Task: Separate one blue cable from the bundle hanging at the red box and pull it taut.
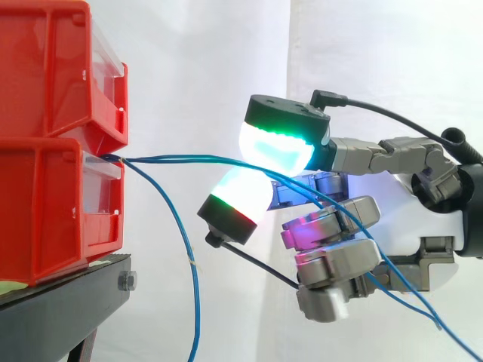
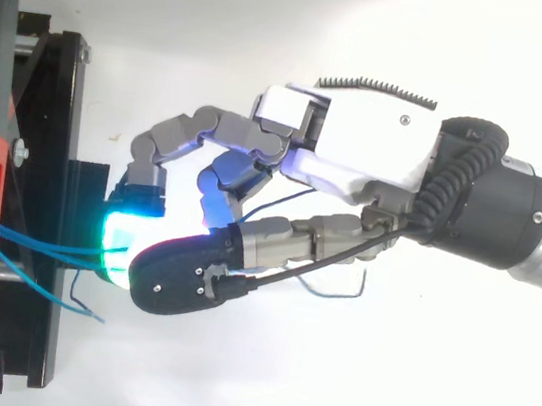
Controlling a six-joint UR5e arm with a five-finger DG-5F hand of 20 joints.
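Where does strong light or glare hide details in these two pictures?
Side view: the glowing pads of the hand burn out to near white in their middle, while the evenly lit white curtain lets the blue cables stand out. Top view: the white background is very bright, almost without shadows, and the cables vanish into a pad's cyan-green glow.

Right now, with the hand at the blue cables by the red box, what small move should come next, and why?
Probably draw the hand slowly away from the red box. Its glowing pads pinch a blue cable that runs from the box with a slight bow, while another strand hangs slack below. Whether a second cable is pinched too is unclear.
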